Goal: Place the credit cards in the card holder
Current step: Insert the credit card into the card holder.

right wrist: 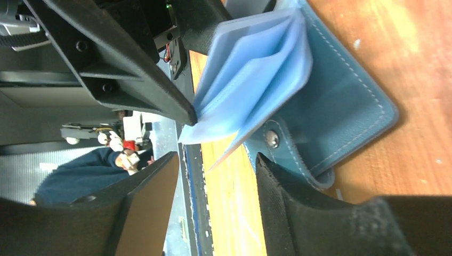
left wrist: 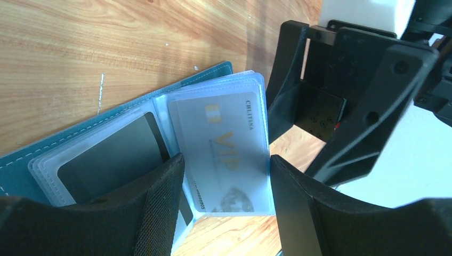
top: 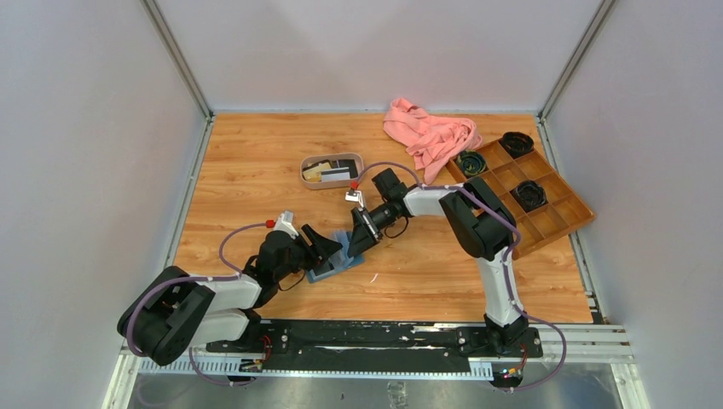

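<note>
The teal-blue card holder (top: 334, 266) lies open on the table between my two grippers. In the left wrist view its clear sleeves hold a black card (left wrist: 112, 157) and a white-grey VIP card (left wrist: 224, 144). My left gripper (left wrist: 226, 160) is open, its fingers straddling the VIP card's sleeve at the holder's near edge. My right gripper (right wrist: 213, 165) is open beside the fanned sleeves (right wrist: 256, 69), one finger by the snap button (right wrist: 272, 140). From above, the left gripper (top: 328, 247) and right gripper (top: 356, 234) meet over the holder. More cards (top: 337, 173) lie in the oval tray (top: 303, 170).
A pink cloth (top: 430, 136) lies at the back. A brown compartmented wooden box (top: 554, 213) with black round items (top: 529, 196) stands at the right. Walls close in the table on three sides.
</note>
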`<action>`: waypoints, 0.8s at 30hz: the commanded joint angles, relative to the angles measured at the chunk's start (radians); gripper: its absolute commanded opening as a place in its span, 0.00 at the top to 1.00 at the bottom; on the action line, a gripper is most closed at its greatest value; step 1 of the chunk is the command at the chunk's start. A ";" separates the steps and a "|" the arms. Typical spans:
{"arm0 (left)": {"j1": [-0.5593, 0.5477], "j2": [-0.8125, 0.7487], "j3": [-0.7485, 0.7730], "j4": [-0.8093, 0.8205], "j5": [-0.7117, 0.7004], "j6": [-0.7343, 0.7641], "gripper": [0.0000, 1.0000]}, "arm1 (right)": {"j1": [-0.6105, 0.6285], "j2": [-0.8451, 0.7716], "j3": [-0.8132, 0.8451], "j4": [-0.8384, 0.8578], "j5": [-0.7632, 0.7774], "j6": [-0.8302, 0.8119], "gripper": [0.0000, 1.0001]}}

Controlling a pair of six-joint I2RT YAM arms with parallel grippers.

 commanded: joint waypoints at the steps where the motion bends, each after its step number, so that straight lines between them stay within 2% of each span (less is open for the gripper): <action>1: 0.009 -0.002 -0.018 -0.026 -0.010 0.019 0.39 | 0.037 -0.074 0.010 -0.064 0.019 -0.112 0.39; 8: 0.012 -0.009 -0.020 -0.026 -0.003 0.019 0.39 | 0.082 -0.066 0.050 -0.149 0.193 -0.146 0.36; 12: 0.015 -0.011 -0.020 -0.026 0.000 0.020 0.39 | 0.085 -0.062 0.052 -0.159 0.239 -0.150 0.35; 15: 0.017 -0.008 -0.019 -0.026 0.004 0.021 0.39 | 0.085 -0.066 0.053 -0.171 0.260 -0.168 0.36; 20: 0.021 -0.006 -0.018 -0.026 0.012 0.026 0.39 | 0.085 -0.067 0.051 -0.175 0.293 -0.174 0.43; 24: 0.029 -0.010 -0.022 -0.026 0.018 0.027 0.39 | 0.083 -0.074 0.039 -0.178 0.301 -0.196 0.43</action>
